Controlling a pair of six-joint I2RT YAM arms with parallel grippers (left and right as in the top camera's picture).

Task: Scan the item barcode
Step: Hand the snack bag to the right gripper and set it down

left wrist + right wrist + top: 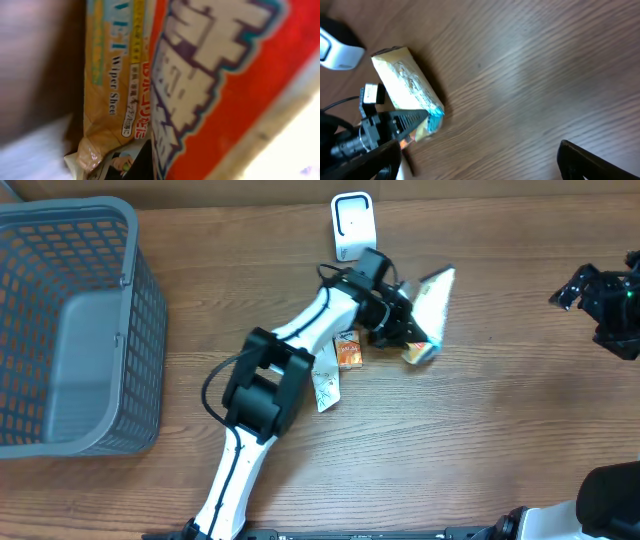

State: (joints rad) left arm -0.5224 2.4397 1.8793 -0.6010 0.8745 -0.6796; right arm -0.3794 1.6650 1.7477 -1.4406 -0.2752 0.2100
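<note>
From overhead, the left end effector is clamped tight on the lower end of a packet of wiper sheets, right next to the white scanner at the back of the bench. A small orange box lies just under the arm, and a grey basket sits way off to the left. The right end effector is moving at the far right edge, nowhere near any of it.

The left wrist view is basically all packet, orange and red print filling the frame.

In the right wrist view the packet is pinched at its blue-edged end. Two dark fingers of the right end effector show, spread wide with nothing held.
</note>
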